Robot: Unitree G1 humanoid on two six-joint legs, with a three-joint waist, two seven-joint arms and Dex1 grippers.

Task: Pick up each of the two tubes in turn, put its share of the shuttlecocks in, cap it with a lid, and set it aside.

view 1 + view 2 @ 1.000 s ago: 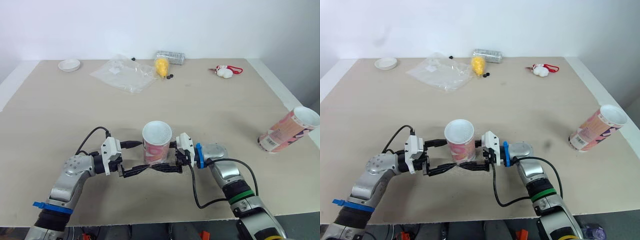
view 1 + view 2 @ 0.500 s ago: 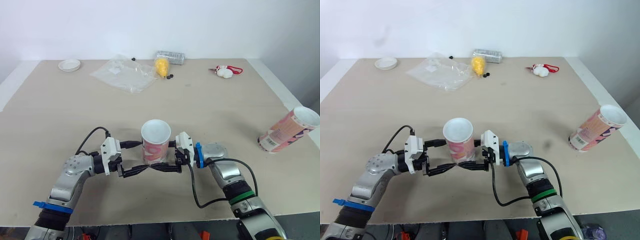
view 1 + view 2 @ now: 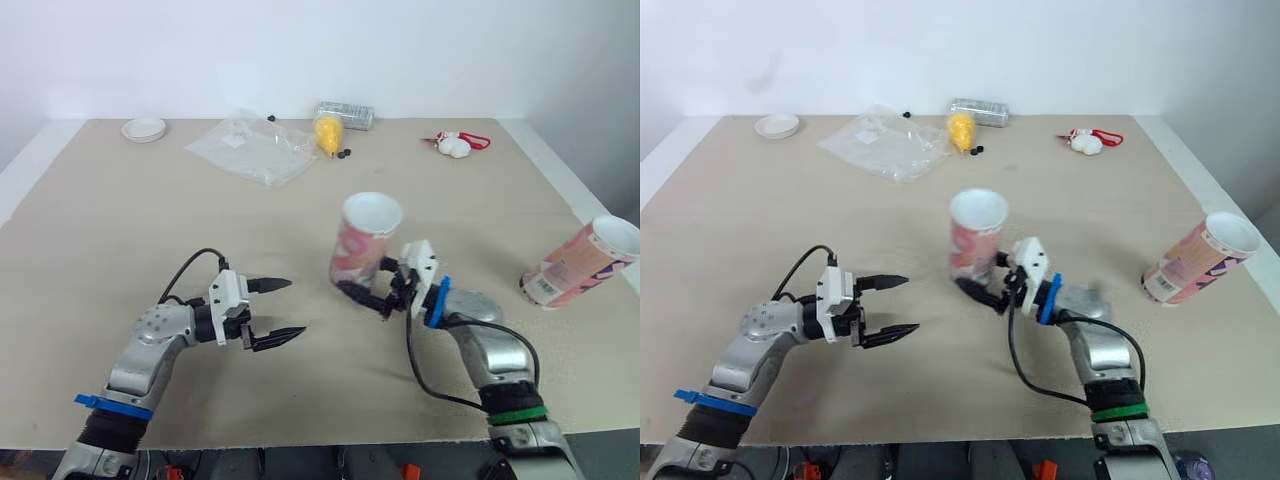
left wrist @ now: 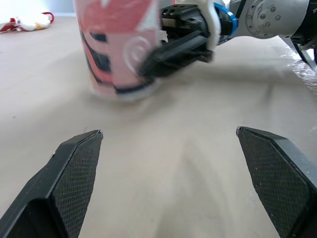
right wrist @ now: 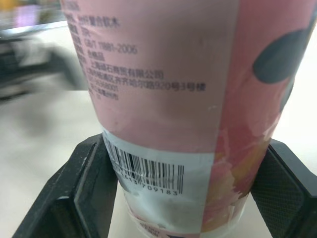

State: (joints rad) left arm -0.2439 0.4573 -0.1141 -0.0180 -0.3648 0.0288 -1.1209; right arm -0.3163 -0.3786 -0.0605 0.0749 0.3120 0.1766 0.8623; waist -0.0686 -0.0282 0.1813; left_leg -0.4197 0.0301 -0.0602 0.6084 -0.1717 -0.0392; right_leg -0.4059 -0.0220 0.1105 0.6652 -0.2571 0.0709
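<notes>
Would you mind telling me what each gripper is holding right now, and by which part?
The right gripper clamps the pink tube near its base; the left gripper is open and holds nothing.

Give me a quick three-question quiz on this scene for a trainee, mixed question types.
1. True or false: the left gripper has its jaws shut on the pink patterned paper tube.
2. What grips that tube? A) the right gripper B) a person's hand C) nothing
3. Fill in: the second pink paper tube rests near the beige table's ____ edge.
Key: 1 false, the jaws stand open; 2 A; 3 right.
</notes>
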